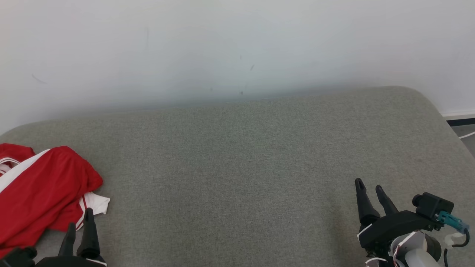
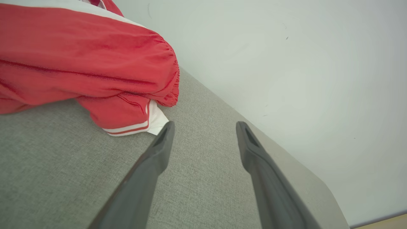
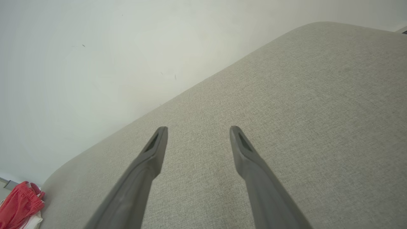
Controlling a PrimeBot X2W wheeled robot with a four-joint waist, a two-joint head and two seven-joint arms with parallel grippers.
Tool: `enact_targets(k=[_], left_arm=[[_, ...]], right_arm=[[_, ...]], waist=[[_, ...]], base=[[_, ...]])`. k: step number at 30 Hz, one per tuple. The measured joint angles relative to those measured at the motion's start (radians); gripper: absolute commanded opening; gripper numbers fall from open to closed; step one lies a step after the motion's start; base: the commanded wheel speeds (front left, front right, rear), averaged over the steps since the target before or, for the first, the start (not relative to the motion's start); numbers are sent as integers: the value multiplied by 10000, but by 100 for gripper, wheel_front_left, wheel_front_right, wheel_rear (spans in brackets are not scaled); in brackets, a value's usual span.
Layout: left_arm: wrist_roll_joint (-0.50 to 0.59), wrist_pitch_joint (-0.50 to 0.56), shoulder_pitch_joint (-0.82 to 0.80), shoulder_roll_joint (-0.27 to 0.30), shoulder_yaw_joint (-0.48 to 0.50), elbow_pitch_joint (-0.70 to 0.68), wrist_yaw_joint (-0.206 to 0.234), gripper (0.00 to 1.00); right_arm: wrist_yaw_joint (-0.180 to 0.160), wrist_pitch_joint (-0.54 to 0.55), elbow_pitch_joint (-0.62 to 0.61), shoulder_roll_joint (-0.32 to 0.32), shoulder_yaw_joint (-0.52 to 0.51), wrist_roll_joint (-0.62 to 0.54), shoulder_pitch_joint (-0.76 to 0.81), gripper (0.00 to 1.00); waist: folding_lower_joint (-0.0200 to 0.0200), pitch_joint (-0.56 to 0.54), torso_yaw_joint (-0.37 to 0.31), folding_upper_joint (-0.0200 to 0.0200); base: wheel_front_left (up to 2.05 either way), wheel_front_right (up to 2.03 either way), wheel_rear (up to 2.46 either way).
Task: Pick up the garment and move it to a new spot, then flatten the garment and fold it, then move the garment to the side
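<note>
Your jaws are matte black: long tapered fingers (image 1: pixel 365 202), each with a slot near the tip. Behind the right jaws sit a black camera block (image 1: pixel 432 205), a teal connector (image 1: pixel 451 220), a thin black cable (image 1: pixel 467 237) and a white forearm shell (image 1: pixel 410 240).

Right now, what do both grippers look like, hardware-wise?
Left gripper: two long, tapered dark fingers on a black base. Right gripper: same fingers, black body, a black camera block with a teal connector, a thin black cable, white wrist shell.

You will find no readable text, label, brand, number or sign on anything in these three views.
</note>
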Motion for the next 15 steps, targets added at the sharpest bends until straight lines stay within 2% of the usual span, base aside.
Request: enact_targets(k=[15], left_arm=[[2247, -449, 18, 263, -201, -259, 357, 100]], right_arm=[[-347, -610, -44, -33, 407, -2301, -146, 100]], waist=[[0, -112, 29, 0]], base=[[0, 0, 0]])
